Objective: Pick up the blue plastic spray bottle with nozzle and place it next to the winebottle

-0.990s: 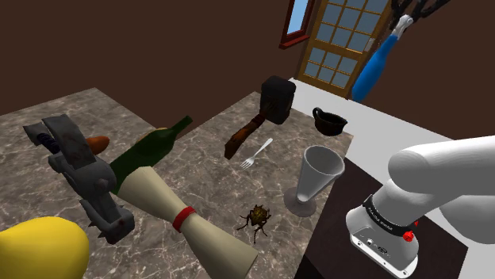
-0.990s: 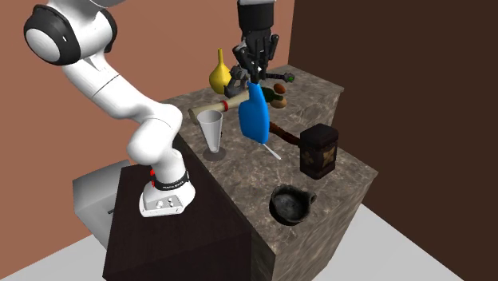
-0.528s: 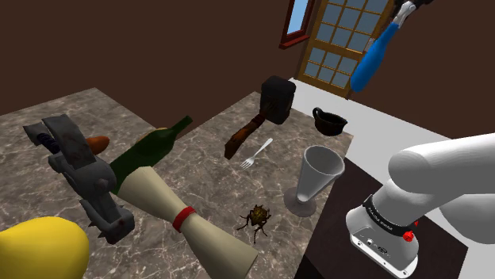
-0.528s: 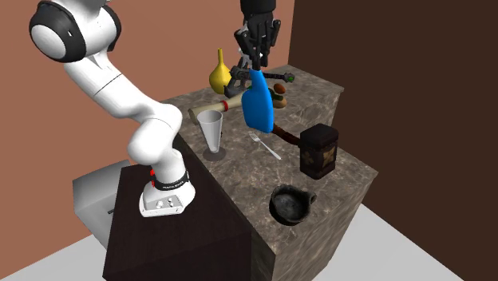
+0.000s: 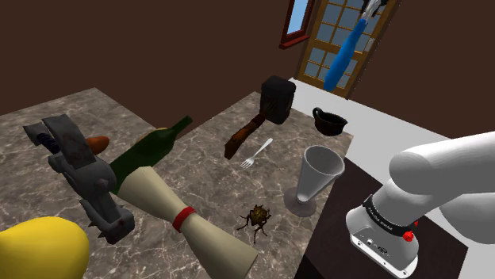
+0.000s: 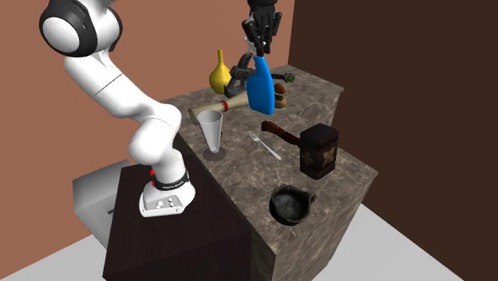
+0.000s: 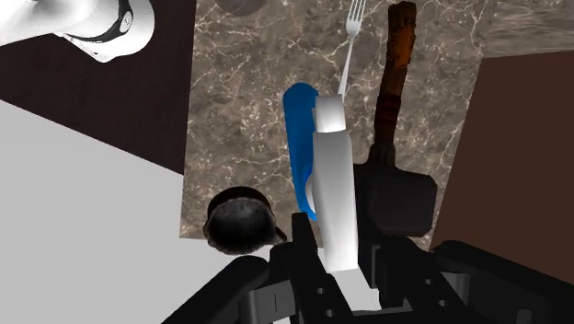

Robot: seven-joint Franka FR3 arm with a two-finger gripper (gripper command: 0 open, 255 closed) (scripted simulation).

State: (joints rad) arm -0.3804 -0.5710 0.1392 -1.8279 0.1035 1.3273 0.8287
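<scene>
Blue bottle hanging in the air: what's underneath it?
Marbled counter, with a fork whose tines poke out past the blue spray bottle. A dark hammer and black bowl flank it. The fork's handle end is covered.

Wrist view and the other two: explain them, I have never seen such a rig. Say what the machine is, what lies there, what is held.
It is a white robot arm on a dark box, in a simulator. The shoulder view looks down from beside the box; the second exterior view shows the arm from across the marble counter; the wrist view looks along the black tool. On the counter: a green wine bottle, a hammer, a fork, a cup, a black pot, a beetle, a scroll, a yellow vase. The tool is shut on the white top of a blue spray bottle, held in the air above the counter.
</scene>
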